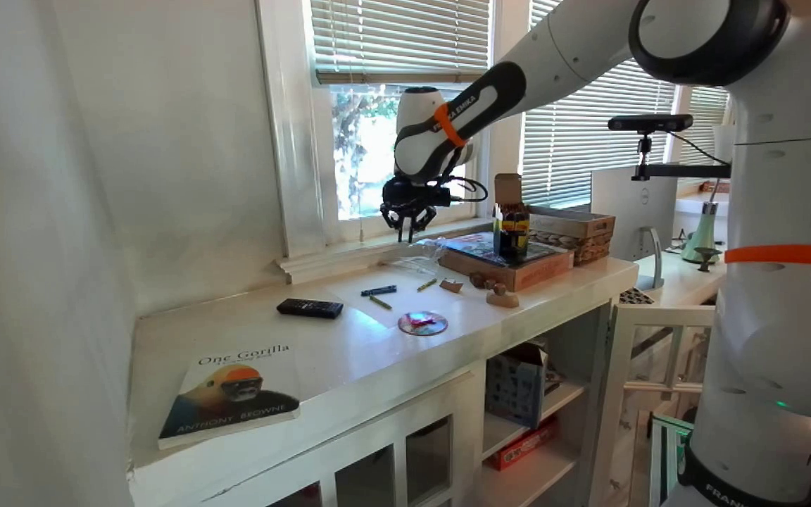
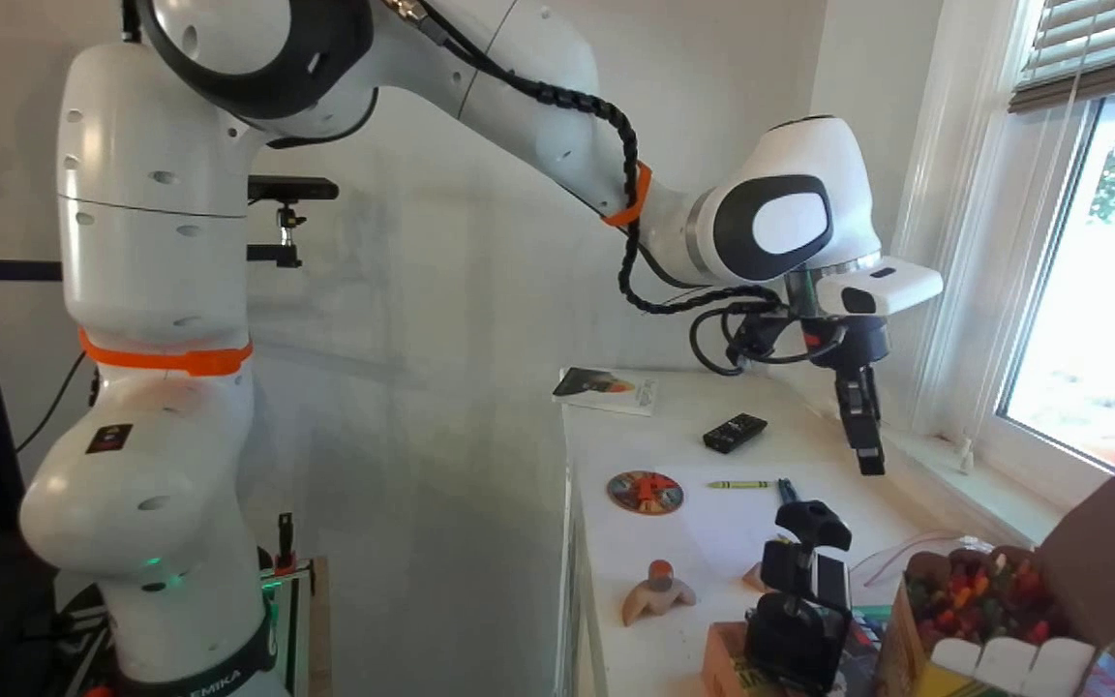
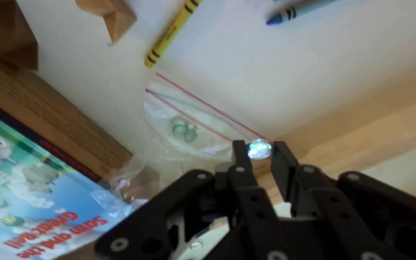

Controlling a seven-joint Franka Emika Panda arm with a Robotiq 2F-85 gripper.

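A small clear, bluish glass piece (image 3: 259, 149) is pinched between the tips of my black gripper (image 1: 405, 236), which is shut on it. In the wrist view one finger (image 3: 239, 153) touches each side of it. Behind the fingertips in that view lies a clear zip bag (image 3: 164, 133) with red seal lines. A few greenish glass pieces (image 3: 184, 130) rest inside the bag. From an exterior view, the gripper (image 2: 870, 463) hangs above the white counter, fingers down, near the window sill; the glass piece cannot be made out there.
A yellow crayon (image 3: 172, 34), a blue crayon (image 3: 284, 16), a disc (image 1: 422, 323), a remote (image 1: 310, 308) and a book (image 1: 233, 394) lie on the counter (image 1: 349, 352). Boxes (image 1: 507, 267), one with an open carton (image 1: 511, 229) on top, stand beside the bag. The window (image 1: 370, 155) is close behind.
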